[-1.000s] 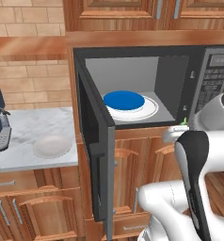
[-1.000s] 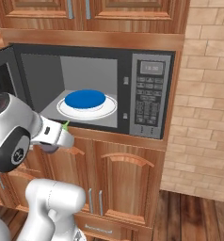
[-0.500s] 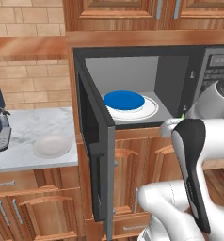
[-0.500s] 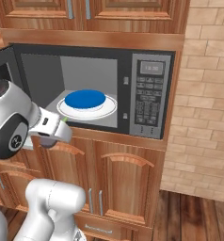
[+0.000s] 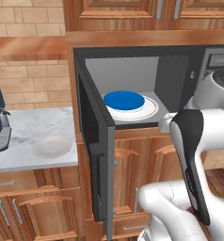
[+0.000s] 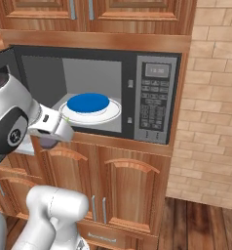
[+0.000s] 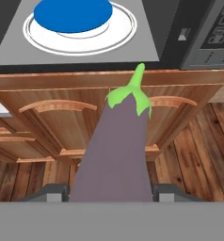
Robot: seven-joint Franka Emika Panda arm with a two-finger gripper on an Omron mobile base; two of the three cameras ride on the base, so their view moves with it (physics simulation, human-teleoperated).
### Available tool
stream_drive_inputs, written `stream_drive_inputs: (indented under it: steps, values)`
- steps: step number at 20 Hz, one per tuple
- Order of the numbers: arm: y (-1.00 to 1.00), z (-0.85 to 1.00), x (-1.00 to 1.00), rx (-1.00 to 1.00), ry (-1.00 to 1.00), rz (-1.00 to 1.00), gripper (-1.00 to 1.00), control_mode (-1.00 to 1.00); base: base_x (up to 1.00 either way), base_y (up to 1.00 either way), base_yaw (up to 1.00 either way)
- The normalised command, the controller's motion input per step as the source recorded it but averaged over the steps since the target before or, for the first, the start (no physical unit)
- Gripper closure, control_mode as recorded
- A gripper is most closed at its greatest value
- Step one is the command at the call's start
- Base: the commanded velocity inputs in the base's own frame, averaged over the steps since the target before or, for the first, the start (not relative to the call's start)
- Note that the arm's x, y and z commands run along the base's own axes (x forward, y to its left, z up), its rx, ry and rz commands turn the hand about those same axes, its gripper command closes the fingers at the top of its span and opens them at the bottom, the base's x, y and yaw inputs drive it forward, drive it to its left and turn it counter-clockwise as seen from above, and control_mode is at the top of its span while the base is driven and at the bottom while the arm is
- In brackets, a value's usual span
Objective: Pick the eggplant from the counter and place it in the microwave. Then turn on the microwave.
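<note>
eggplant: the oblong purple-grey eggplant (image 7: 115, 150) with a green stem cap sits between the jaws, stem pointing ahead toward the microwave mouth; it hangs in front of the brown wooden cabinet doors, just below the sill of the cavity, not yet inside
jaws: closed on the eggplant's thick end, the gripper (image 7: 111, 192) holding it by both sides
microwave: the large grey built-in microwave (image 6: 154, 97) stands with its dark door (image 5: 95, 155) swung fully open to the left; a white plate (image 7: 78, 33) carrying a blue disc (image 7: 72, 14) rests on the cavity floor
step in hand: carrying the eggplant into the cavity
how to do it well: I judge the stem tip must rise above the front sill before any push forward, otherwise it may catch the wooden edge; keep clear of the open door, aim for the plate, and lower it gently before releasing
worktop: white-grey marbled worktop (image 5: 34, 129) lies off to the left
</note>
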Motion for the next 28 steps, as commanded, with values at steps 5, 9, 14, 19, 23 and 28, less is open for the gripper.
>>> stream_drive_inputs:
  steps: [5,9,14,19,23,28]
  values:
    - [0.03,0.16,0.10,0.00,0.01,0.00,1.00,-1.00,0.00,0.00,0.00]
    - [0.01,0.16,0.13,0.00,0.01,0.00,1.00,-1.00,0.00,0.00,0.00]
    - [0.05,0.13,0.14,0.00,0.05,0.00,1.00,-1.00,0.00,0.00,0.00]
    - [0.06,0.14,0.17,0.00,0.05,0.00,1.00,-1.00,0.00,0.00,0.00]
    - [0.03,0.13,0.17,0.00,0.06,0.02,1.00,-1.00,0.00,0.00,0.00]
    - [0.00,0.02,0.18,0.00,0.05,0.03,1.00,-1.00,0.00,0.00,0.00]
